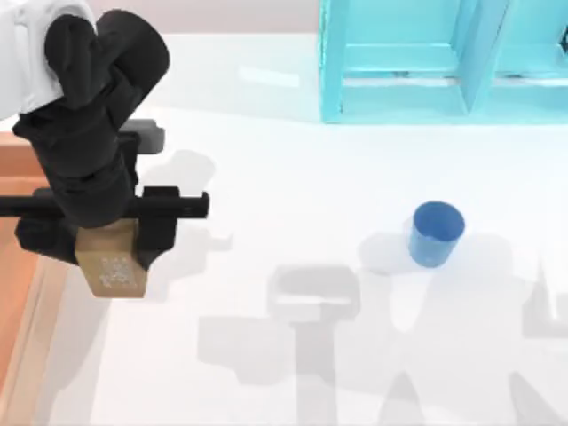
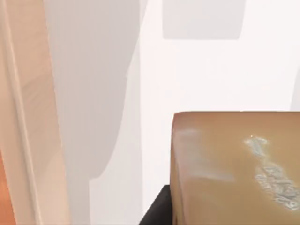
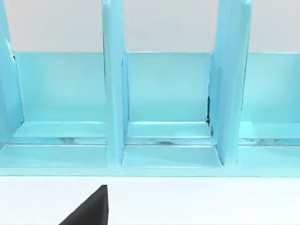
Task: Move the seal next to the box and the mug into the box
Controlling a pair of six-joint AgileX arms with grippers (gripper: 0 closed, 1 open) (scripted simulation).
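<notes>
The left gripper (image 1: 111,244) hangs over the left part of the white worktop (image 1: 293,204), its black fingers (image 1: 164,232) closed on the upper part of the seal (image 1: 113,263), a small tan-brown rectangular block with a whitish engraved mark on one face. The seal sits between the fingers with its lower part sticking out below them, marked face up toward the top camera. In the left wrist view the seal's tan face (image 2: 234,168) with the whitish mark is close to the lens, with the worktop behind it; whether the block touches the worktop I cannot tell.

Just beside the seal, at the left edge of the top view, lies the box (image 1: 27,328), a shallow orange-brown wooden tray with a light wood raised rim. Its pale rim also runs along one side of the left wrist view (image 2: 28,117).

The mug (image 1: 437,232), a small blue cylindrical cup, stands upright on the worktop, right of centre and well apart from the box and the seal.

A cyan shelf unit (image 1: 426,62) with upright dividers stands at the far edge of the worktop, and the right wrist view faces its compartments (image 3: 164,93).
</notes>
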